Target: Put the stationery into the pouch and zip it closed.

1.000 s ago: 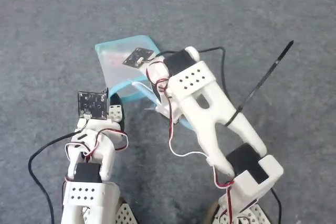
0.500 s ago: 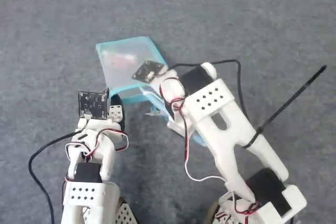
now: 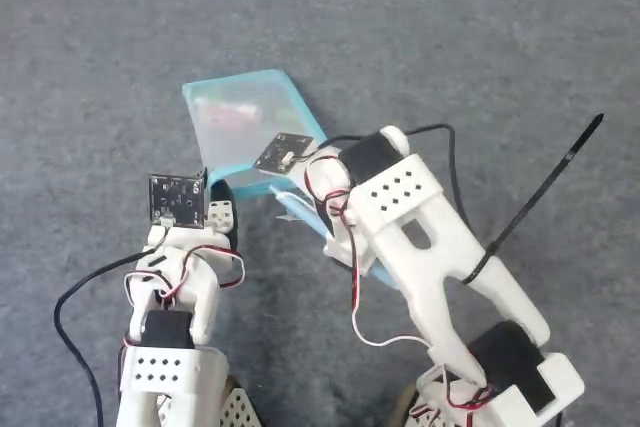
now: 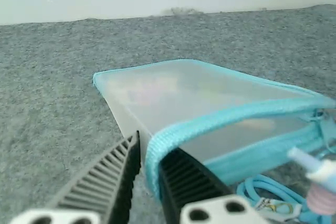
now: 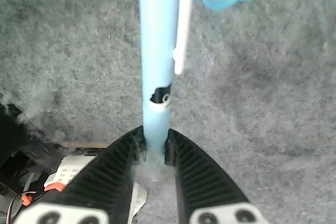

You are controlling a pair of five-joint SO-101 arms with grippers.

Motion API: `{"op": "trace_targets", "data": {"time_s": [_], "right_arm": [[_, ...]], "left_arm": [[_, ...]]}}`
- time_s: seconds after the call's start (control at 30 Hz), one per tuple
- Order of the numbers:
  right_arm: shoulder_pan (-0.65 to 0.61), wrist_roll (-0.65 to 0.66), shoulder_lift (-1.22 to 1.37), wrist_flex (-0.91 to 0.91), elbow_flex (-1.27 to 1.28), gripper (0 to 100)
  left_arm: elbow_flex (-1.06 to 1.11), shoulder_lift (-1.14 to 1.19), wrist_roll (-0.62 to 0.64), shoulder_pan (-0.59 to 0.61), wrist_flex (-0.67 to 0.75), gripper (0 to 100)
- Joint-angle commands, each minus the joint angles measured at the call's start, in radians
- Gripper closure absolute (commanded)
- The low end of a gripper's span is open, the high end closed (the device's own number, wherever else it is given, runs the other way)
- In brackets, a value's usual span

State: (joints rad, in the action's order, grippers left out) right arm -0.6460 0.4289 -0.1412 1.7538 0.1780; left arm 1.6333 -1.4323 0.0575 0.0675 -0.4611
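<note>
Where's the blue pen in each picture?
High view: the pen is a pale sliver beside the pouch's near corner.
Left wrist view: the pen's end pokes in beside the pouch's zip end.
Right wrist view: the pen sticks straight out of the right pincer, which clamps it.
Shared landmark: the grey carpet under everything.
</note>
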Motion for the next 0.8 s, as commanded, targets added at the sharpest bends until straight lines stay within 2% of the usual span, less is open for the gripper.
{"op": "trace_targets", "data": {"time_s": [0.0, 0.33, 0.77], "right_arm": [[-0.001, 0.002, 0.018, 0.038, -0.060, 99.2], [0.016, -0.018, 0.248, 0.044, -0.276, 99.2], [0.125, -0.143, 0.375, 0.042, -0.532, 99.2]], "left_arm": [[-0.004, -0.002, -0.011, -0.012, 0.038, 99], [-0.004, -0.002, -0.011, -0.012, 0.038, 99], [0.013, -0.002, -0.074, -0.055, 0.037, 99]]}}
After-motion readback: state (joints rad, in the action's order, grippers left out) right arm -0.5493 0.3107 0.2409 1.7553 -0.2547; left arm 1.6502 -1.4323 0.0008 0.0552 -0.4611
